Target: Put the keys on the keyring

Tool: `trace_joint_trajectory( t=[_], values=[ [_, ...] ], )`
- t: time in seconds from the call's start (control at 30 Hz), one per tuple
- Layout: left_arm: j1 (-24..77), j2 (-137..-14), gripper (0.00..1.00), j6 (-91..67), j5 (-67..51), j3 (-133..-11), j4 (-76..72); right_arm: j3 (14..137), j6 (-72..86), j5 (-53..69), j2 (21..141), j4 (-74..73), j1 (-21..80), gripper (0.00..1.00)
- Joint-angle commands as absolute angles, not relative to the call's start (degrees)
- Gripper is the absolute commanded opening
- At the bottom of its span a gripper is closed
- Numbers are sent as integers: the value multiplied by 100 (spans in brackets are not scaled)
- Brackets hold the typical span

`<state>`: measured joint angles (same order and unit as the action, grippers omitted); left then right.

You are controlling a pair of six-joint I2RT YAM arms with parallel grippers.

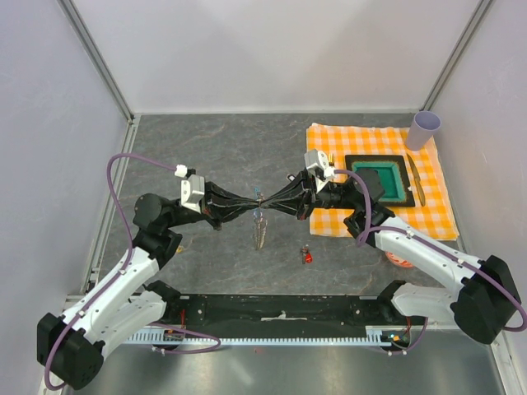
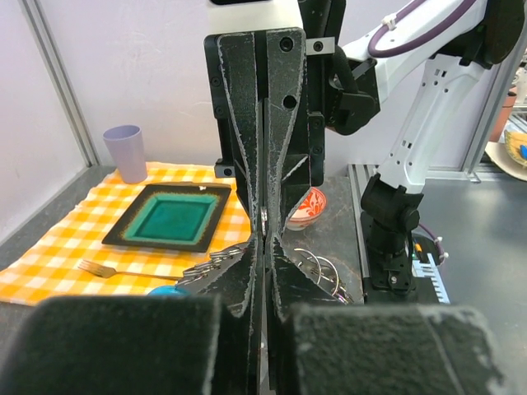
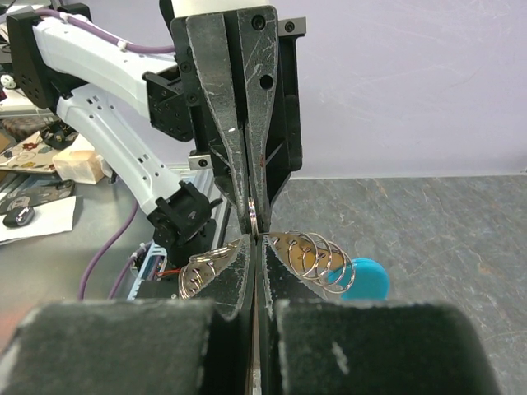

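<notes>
The keyring is a chain of fine metal rings [image 1: 260,230] with a blue plastic piece [image 3: 366,278], and it hangs between my two grippers above the middle of the table. My left gripper [image 1: 252,202] and right gripper [image 1: 268,200] meet tip to tip, each shut on a ring of the chain. In the left wrist view, my left gripper [image 2: 263,243] is closed, with loose rings [image 2: 317,263] drooping on both sides. In the right wrist view, my right gripper [image 3: 257,240] is closed, with rings [image 3: 325,255] beside it. The red-headed key [image 1: 306,256] lies on the table, below and to the right of the grippers.
An orange checked cloth [image 1: 436,206] at the back right carries a black plate with a green centre [image 1: 380,178], a fork [image 1: 416,179] and a lilac cup [image 1: 426,129]. A red-and-white bowl [image 2: 306,206] sits by the right arm's base.
</notes>
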<state>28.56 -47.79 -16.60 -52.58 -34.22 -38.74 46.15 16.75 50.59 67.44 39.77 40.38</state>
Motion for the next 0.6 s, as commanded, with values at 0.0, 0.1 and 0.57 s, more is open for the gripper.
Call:
trace_joint_trajectory(
  t=[0.0, 0.1, 0.57],
  values=[
    [2839, -4667, 2, -1179, -5072, -3805, -3177, 4588, 1512, 5045, 6820, 3973, 4069, 0],
    [2839, -4474, 2, -476, -4914, -3998, -2193, 4553, 1486, 4931, 6794, 3806, 4061, 11],
    [2839, -3841, 2, 1239, -4324, -4166, -369, 4843, 729, 2815, 6012, 556, 4052, 98]
  ],
)
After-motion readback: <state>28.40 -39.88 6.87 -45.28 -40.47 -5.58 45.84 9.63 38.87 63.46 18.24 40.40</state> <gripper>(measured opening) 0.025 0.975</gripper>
